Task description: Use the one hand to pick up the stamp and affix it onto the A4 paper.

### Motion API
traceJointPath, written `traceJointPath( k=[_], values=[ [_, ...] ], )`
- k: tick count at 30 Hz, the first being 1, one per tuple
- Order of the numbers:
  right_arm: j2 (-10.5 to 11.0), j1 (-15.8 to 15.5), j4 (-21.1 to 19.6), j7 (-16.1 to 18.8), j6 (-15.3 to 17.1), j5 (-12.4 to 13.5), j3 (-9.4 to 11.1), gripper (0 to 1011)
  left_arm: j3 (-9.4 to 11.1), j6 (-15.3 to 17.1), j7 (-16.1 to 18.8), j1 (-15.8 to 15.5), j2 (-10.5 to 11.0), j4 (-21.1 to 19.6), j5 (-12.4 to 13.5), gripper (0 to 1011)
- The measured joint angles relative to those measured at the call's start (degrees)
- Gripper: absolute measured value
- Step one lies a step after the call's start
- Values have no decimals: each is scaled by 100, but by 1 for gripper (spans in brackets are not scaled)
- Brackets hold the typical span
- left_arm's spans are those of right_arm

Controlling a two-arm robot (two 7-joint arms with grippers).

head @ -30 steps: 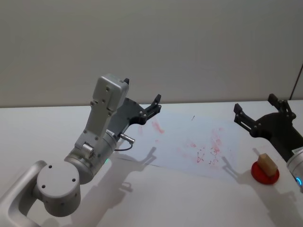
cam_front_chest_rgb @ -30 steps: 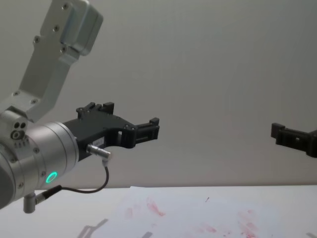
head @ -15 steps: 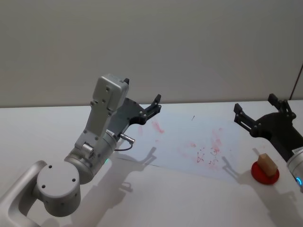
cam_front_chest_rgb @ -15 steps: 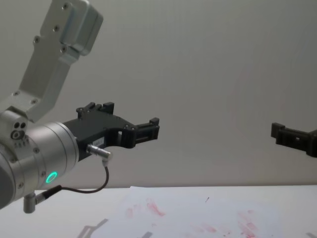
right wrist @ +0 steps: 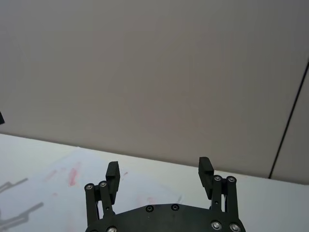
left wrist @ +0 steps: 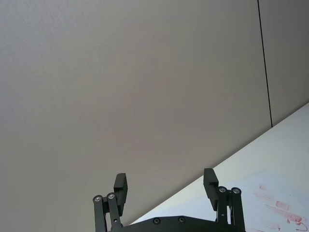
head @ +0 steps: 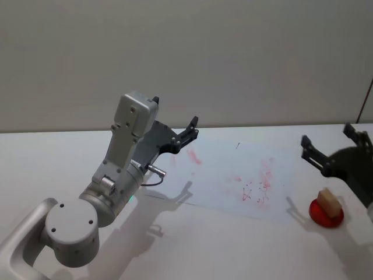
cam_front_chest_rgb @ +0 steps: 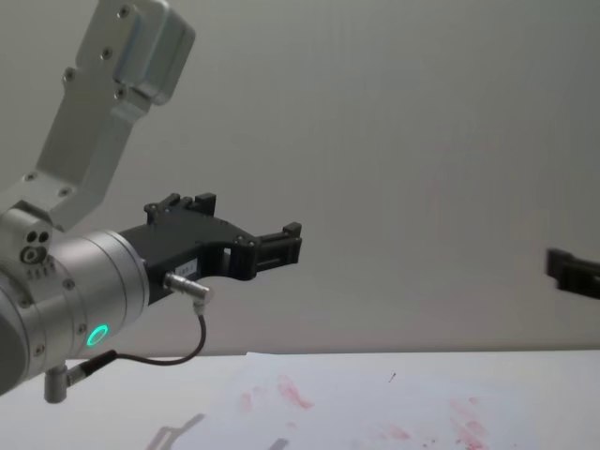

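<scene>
The stamp, a small tan block, stands on a round red pad at the table's right side. The A4 paper lies flat in the middle, smeared with red ink; it also appears as the sheet in the chest view. My right gripper hovers open above and just behind the stamp, with nothing between its fingers. Raised over the paper's left edge is my left gripper, also open and empty, its fingertips pointing at the wall.
The white table runs back to a plain grey wall. The left arm's large silver body occupies the near left. A dark vertical seam marks the wall at far right.
My right gripper has shifted to the right, closer to the spot above the stamp. The left arm, stamp and paper have not moved.
</scene>
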Motion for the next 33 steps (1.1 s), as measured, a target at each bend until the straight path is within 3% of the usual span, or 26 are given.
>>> traceJointPath(
  k=[14,21,33],
  values=[
    [619,-741,-371,-313,463,236,351,1001,0,0,0,0,0,0,0,1001],
    [739,-878,-425,-233,747,228,389,1001,0,0,0,0,0,0,0,1001],
    [761,-873,-367,-8,1247,20,340,1001,0,0,0,0,0,0,0,1001]
  ],
)
